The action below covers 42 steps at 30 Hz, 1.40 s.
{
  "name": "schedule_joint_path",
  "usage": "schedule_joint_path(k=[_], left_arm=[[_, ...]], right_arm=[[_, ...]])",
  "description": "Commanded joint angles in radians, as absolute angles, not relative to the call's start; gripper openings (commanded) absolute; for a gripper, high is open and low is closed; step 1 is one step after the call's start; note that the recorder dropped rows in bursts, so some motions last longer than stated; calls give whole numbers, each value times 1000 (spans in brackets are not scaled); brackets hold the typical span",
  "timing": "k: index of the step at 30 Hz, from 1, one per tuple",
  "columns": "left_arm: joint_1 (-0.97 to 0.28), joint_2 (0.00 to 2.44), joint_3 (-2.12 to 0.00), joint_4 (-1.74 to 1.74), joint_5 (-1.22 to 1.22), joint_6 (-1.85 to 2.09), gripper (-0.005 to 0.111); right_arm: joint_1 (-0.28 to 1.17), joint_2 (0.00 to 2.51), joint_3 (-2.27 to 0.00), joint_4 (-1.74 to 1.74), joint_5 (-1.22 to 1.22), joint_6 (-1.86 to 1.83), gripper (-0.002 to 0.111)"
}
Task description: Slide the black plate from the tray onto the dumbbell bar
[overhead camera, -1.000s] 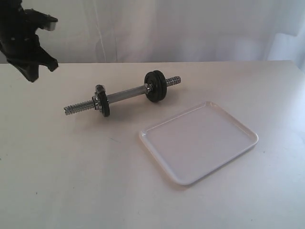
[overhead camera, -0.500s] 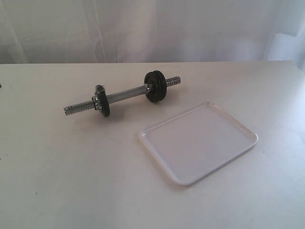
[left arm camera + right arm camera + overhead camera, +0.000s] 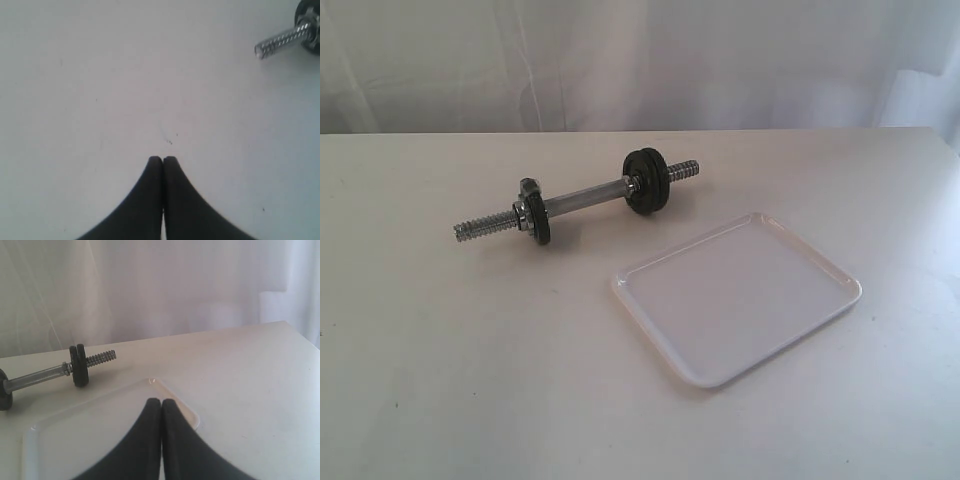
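Note:
The dumbbell bar (image 3: 585,198) lies on the table behind the tray (image 3: 740,300), which holds nothing. Two black discs (image 3: 645,181) sit side by side near the bar's right end, and one black disc (image 3: 539,222) sits near its left end beside a collar. I cannot tell which of them is the black plate. Neither gripper shows in the exterior view. My left gripper (image 3: 162,159) is shut and empty over bare table, with the bar's threaded end (image 3: 280,41) well away from it. My right gripper (image 3: 160,400) is shut and empty above the tray (image 3: 75,440), the bar (image 3: 35,377) beyond it.
A white curtain (image 3: 640,60) hangs behind the white table (image 3: 470,380). The table's far right corner (image 3: 287,325) shows in the right wrist view.
The left arm, seen at the upper left of the exterior view a second ago, has withdrawn out of that view. The bar, the discs and the tray have not moved.

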State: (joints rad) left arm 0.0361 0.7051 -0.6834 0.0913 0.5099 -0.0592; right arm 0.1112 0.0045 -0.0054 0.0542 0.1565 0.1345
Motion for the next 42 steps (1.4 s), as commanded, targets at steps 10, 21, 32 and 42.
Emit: schedule_joint_path(k=[10, 21, 32, 42], left_arm=[[41, 60, -362, 91, 208, -143, 0], [34, 0, -360, 64, 279, -370, 0], [34, 14, 0, 77, -122, -360, 0], [34, 14, 0, 121, 105, -318, 0]], right_arm=[[110, 0, 0, 59, 155, 137, 0], [110, 0, 0, 59, 157, 137, 0], [110, 0, 0, 59, 157, 137, 0], [110, 0, 0, 59, 157, 137, 0]])
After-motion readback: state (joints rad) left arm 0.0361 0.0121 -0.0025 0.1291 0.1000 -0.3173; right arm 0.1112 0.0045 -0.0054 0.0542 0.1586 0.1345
